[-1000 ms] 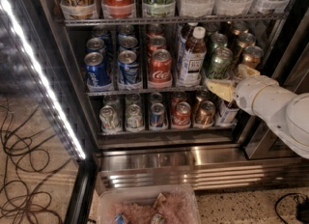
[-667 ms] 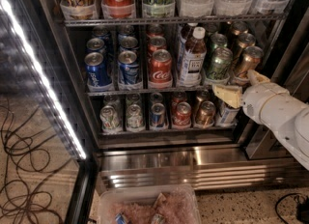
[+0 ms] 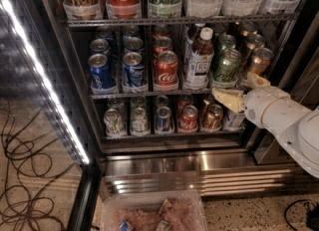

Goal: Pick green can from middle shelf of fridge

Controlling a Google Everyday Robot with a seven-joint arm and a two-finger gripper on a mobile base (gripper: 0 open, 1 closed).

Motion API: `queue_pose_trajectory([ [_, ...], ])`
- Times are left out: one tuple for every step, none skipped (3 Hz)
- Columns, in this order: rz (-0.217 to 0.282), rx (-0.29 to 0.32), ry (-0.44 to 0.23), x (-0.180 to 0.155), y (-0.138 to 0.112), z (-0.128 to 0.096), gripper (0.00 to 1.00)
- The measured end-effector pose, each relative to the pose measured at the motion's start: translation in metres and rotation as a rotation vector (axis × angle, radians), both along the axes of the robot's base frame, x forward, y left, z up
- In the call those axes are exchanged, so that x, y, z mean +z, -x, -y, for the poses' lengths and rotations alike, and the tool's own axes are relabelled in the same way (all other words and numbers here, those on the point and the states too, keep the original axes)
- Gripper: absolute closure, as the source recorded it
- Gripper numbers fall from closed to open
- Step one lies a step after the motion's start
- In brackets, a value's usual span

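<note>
- The green can (image 3: pixel 228 65) stands front-right on the middle shelf (image 3: pixel 149 94) of the fridge (image 3: pixel 174 164), beside a bottle (image 3: pixel 200 58).
- The hand (image 3: pixel 235 88), fingers apart, is at the shelf edge just below the green can.

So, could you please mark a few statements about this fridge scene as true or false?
1. The green can stands at the front of the middle shelf. True.
2. The gripper holds the green can. False: it is open, just below and right of the can.
3. A white-capped bottle stands left of the green can. True.
4. The red can lies on its side. False: it stands upright.
</note>
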State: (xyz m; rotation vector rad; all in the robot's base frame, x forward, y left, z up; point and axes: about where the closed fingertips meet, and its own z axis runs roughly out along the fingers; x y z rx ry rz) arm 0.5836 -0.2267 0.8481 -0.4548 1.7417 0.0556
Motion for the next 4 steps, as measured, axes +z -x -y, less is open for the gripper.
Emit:
queue_pose_trajectory([
  [0.029, 0.014, 0.012, -0.001, -0.008, -0.006, 0.27],
  [0.072, 0.007, 0.023, 0.002, -0.021, -0.006, 0.28],
  [0.117, -0.009, 0.012, 0.008, -0.032, -0.006, 0.29],
  [0.149, -0.008, -0.047, 0.014, -0.041, -0.011, 0.31],
])
